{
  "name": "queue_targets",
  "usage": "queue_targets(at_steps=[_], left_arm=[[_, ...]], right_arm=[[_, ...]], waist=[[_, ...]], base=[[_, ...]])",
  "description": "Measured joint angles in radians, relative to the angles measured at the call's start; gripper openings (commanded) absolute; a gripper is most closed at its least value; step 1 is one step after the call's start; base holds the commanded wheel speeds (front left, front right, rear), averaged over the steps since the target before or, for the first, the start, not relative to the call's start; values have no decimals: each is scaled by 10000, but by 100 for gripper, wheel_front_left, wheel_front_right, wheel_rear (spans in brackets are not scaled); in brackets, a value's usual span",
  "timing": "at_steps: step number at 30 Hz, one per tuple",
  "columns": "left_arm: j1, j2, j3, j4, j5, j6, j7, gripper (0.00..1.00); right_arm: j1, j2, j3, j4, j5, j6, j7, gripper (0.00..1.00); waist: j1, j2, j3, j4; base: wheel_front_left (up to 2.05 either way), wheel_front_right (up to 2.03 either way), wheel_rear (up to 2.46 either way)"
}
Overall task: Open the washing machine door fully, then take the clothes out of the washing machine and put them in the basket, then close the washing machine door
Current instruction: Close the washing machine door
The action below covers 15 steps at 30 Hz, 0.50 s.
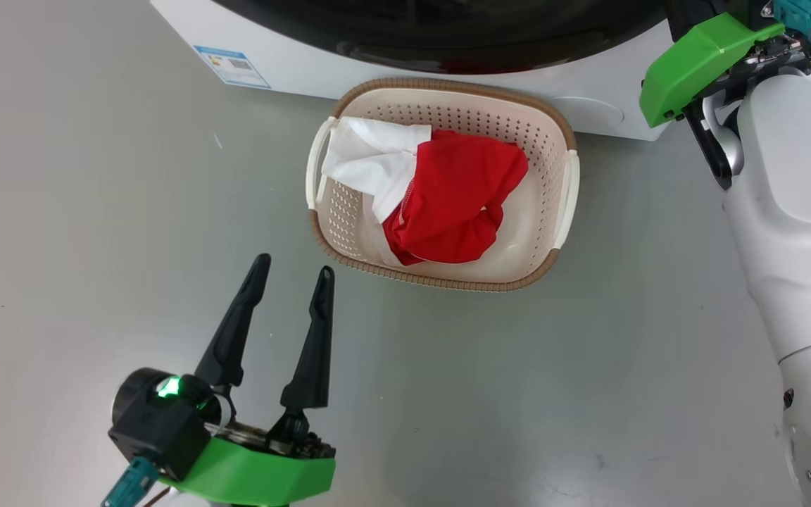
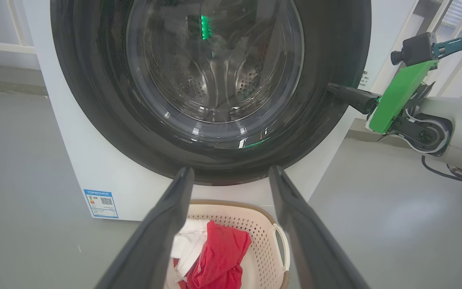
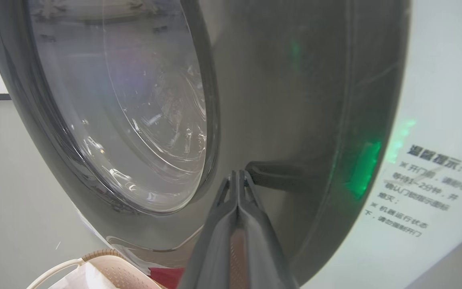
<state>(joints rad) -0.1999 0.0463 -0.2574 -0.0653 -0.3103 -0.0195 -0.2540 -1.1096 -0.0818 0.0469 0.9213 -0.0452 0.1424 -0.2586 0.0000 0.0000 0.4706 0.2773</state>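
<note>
With the clothes (image 1: 458, 201) lying in the basket (image 1: 448, 282) before the washing machine (image 1: 293, 63), the right gripper (image 3: 238, 173), fingers together, touched the washing machine door (image 3: 279, 100), seemingly to push it shut, while the left gripper (image 1: 294, 271) hung spread nearby.

Seeing a glossy black door (image 2: 90, 116) with shiny clear glass (image 2: 215, 80), holey matt plastic basket (image 1: 462, 113), soft red clothes (image 1: 458, 197), smooth grey floor (image 1: 96, 246).
</note>
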Motion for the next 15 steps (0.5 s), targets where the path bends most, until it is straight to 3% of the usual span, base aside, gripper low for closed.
queue_targets(at_steps=[9,11,12,13,14,15], left_arm=[[-60,-21,63,40,-4,-165,0,100],[-59,-21,107,40,-4,-165,0,100],[-59,-23,115,40,-2,-165,0,100],[-58,-23,130,44,-4,-165,0,100],[-58,-23,150,54,-4,-165,0,100],[-57,-23,171,69,-4,-165,0,100]], right_arm=[[363,77,50,-585,410,-25,2,0],[615,59,171,-855,621,-75,2,38],[776,56,278,-1007,800,-79,2,48],[963,54,351,-1164,922,-79,4,78],[1173,59,424,-1333,1009,-79,2,100],[1403,65,522,-1503,1083,-79,4,100]], waist=[[0,0,-206,-282],[0,0,-287,-383],[0,0,-335,-439],[0,0,-384,-494],[0,0,-441,-548],[0,0,-503,-605]], base=[[0,0,0],[0,0,0],[0,0,0],[0,0,0],[0,0,0],[0,0,0]])
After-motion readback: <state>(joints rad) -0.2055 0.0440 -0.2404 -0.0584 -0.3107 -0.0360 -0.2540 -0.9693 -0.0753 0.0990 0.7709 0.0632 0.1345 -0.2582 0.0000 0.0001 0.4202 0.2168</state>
